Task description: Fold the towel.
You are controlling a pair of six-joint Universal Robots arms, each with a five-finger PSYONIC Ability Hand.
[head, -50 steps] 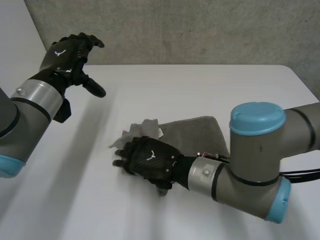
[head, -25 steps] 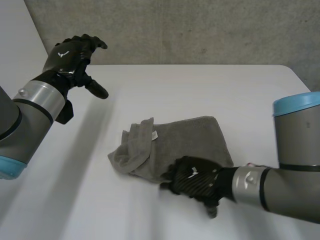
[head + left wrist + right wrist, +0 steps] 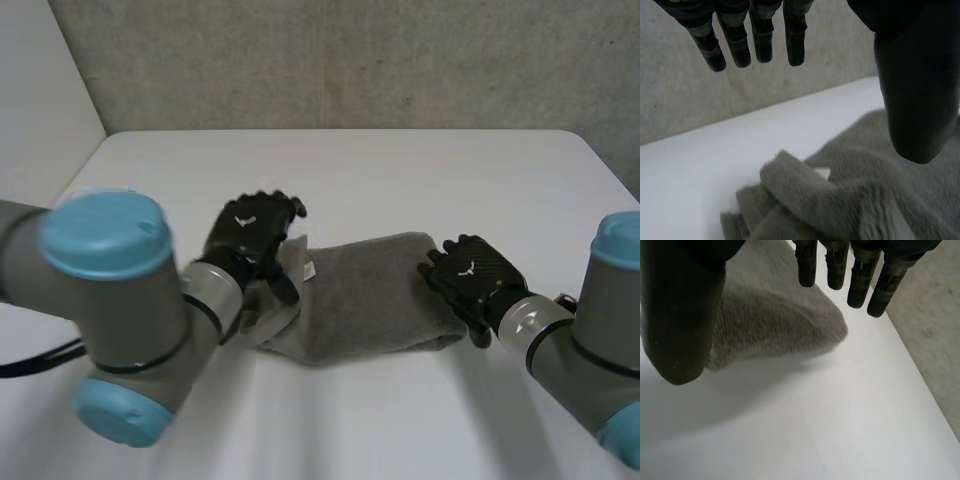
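Where the towel (image 3: 370, 295) lies: toward the front middle of the table, part-folded. Its long axis runs left to right, the left end bunched and the right end smooth.
Right hand (image 3: 472, 275): at the towel's right end, fingers straight and apart from the thumb, holding nothing. The rounded corner sits just under its fingertips.
Left hand (image 3: 252, 230): at the bunched left end, likewise slack and empty, with heaped folds under its palm.
Key relation: one hand at each short end, towel between them — a lifted end would have to travel along that long axis.
Change: a second ago the left hand hung raised far to the left and the right hand lay on the bunched end — both have since shifted.
Table (image 3: 400, 170): white, reaching back to a grey wall (image 3: 350, 60).
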